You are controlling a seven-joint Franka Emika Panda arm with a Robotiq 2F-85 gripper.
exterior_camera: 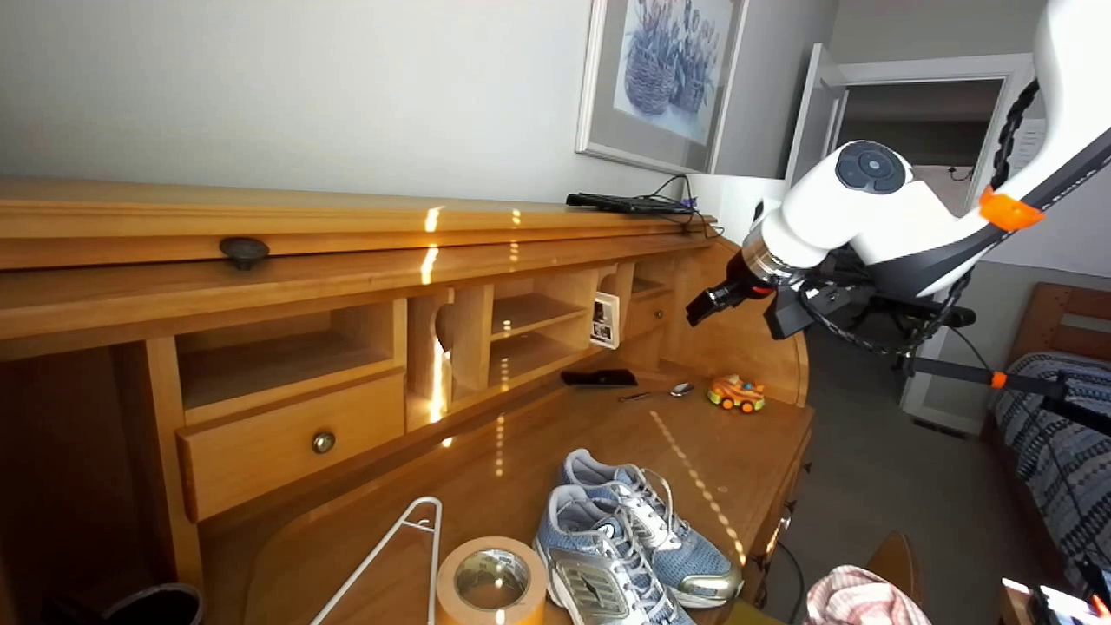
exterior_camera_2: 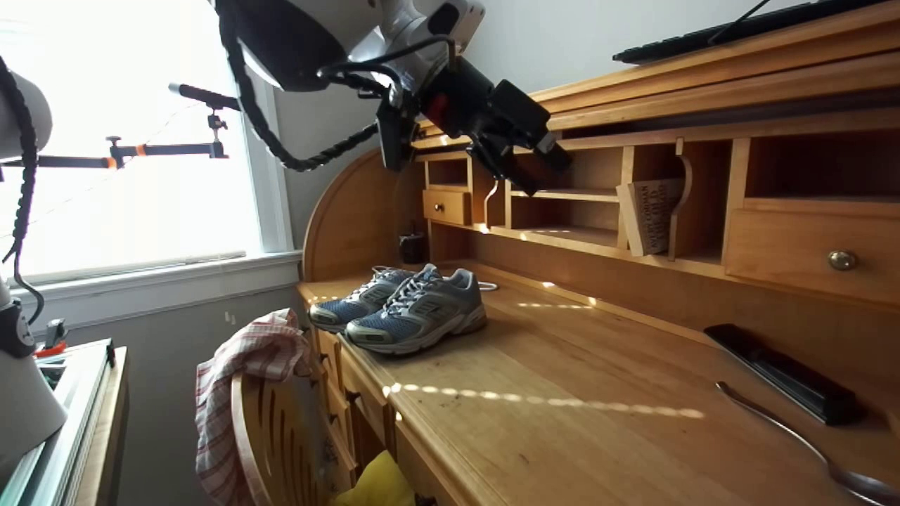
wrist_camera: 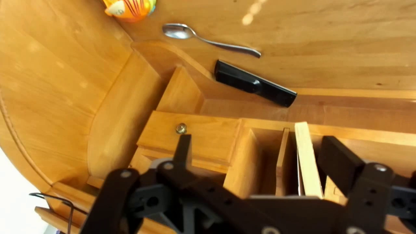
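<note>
One rectangular book (exterior_camera_2: 655, 218) is leaning at a wooden shelf's (exterior_camera_2: 576, 244) front edge; your gripper (wrist_camera: 258, 143) is gaping wide, empty.

We see smooth, lightly glossy wood in the desk (exterior_camera_2: 562, 436), shiny metal in the spoon (wrist_camera: 180, 32), matt paper in the book (exterior_camera_2: 654, 214), rough mesh on the shoes (exterior_camera_2: 425, 309), matt cloth in the towel (exterior_camera_2: 256, 355); the gripper (wrist_camera: 260, 152) looks matt.

Arm (exterior_camera: 803, 217): white, smoothly rounded, black side panels (exterior_camera: 942, 265). Round dark-grey button pad (exterior_camera: 871, 167). Silver metal collar (exterior_camera: 765, 260) above tool (wrist_camera: 258, 143). Boxy black unit (exterior_camera: 790, 314) mounted alongside. Bright orange band (exterior_camera: 1009, 211) wrapped around the arm; thick black braided cable (exterior_camera_2: 302, 166), thinner smooth cable (exterior_camera_2: 351, 67). Tool: matte black, angular linkage (wrist_camera: 208, 191), silvery screw heads (wrist_camera: 380, 167), small red patch (exterior_camera_2: 437, 109).
</note>
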